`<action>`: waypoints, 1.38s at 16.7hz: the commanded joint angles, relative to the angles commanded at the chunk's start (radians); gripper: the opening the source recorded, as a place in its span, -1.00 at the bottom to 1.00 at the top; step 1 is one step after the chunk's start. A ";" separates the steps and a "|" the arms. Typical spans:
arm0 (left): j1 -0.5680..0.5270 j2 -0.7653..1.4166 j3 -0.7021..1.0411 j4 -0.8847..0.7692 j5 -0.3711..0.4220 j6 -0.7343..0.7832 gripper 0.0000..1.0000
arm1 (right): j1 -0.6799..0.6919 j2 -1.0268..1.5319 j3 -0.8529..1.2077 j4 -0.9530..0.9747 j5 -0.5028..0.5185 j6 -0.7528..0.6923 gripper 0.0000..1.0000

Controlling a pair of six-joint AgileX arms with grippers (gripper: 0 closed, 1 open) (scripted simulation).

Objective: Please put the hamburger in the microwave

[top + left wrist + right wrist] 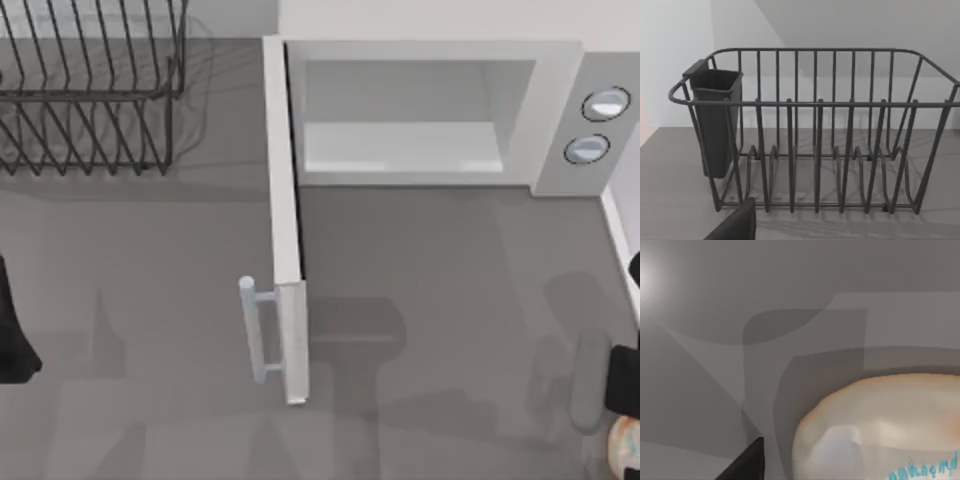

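Right gripper [628, 420] sits at the bench's right edge near the front corner, right over the hamburger [880, 430]; whether its fingers are open or clamped on the bun I cannot tell. The hamburger lies at that front right corner, well apart from the microwave [420, 110] at the back edge, whose door [285, 230] stands swung wide, cavity bare. Judging by this, the pick-up is in hand; next comes a secure grip, then a carry to the cavity. Left arm [15, 330] is parked at the left edge, facing the dish rack [815, 130].
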 joint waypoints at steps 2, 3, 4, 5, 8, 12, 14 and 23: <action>0.000 0.000 0.000 0.000 0.000 0.000 1.00 | 0.000 0.000 0.000 0.000 0.000 0.000 0.40; 0.000 0.000 0.000 0.000 0.000 0.000 1.00 | 0.000 0.000 0.000 0.000 0.000 0.000 0.25; 0.000 0.000 0.000 0.000 0.000 0.000 1.00 | 0.000 0.000 0.000 0.000 0.000 0.000 0.10; 0.000 0.000 0.000 0.000 0.000 0.000 1.00 | 0.000 0.000 0.000 0.000 0.000 0.000 -0.06; 0.000 0.000 0.000 0.000 0.000 0.000 1.00 | 0.000 0.000 0.000 0.000 0.000 0.000 -0.51; 0.000 0.000 0.000 0.000 0.000 0.000 1.00 | 0.000 0.000 0.000 0.000 0.000 0.000 -1.00; 0.000 0.000 0.000 0.000 0.000 0.000 1.00 | 0.000 0.000 0.000 0.000 0.000 0.000 -1.00; 0.000 0.000 0.000 0.000 0.000 0.000 1.00 | -0.001 -0.082 0.083 -0.153 -0.012 0.012 -1.00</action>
